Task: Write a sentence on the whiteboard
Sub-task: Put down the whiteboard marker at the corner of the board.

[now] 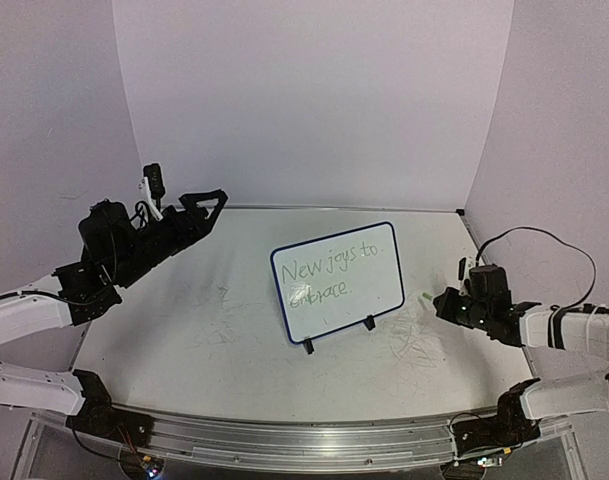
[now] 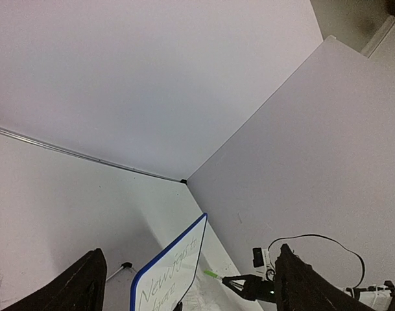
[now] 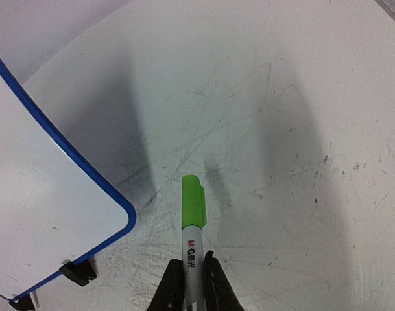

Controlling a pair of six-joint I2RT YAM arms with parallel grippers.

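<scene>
The whiteboard (image 1: 337, 283) stands tilted on two black feet mid-table, blue-rimmed. On it the sentence (image 1: 329, 272) in thin green handwriting reads "New joys to embrace" in two lines. My right gripper (image 1: 442, 301) is shut on a white marker with a green cap (image 3: 193, 214), cap on, just right of the board's lower right corner (image 3: 113, 214), low over the table. My left gripper (image 1: 209, 205) is open and empty, raised at the far left, well away from the board. The board also shows in the left wrist view (image 2: 171, 269).
The tabletop (image 1: 204, 320) is scuffed with grey scribbles, thickest right of the board (image 1: 414, 340). White walls close in at the back and sides. A black cable (image 1: 544, 240) loops above the right arm.
</scene>
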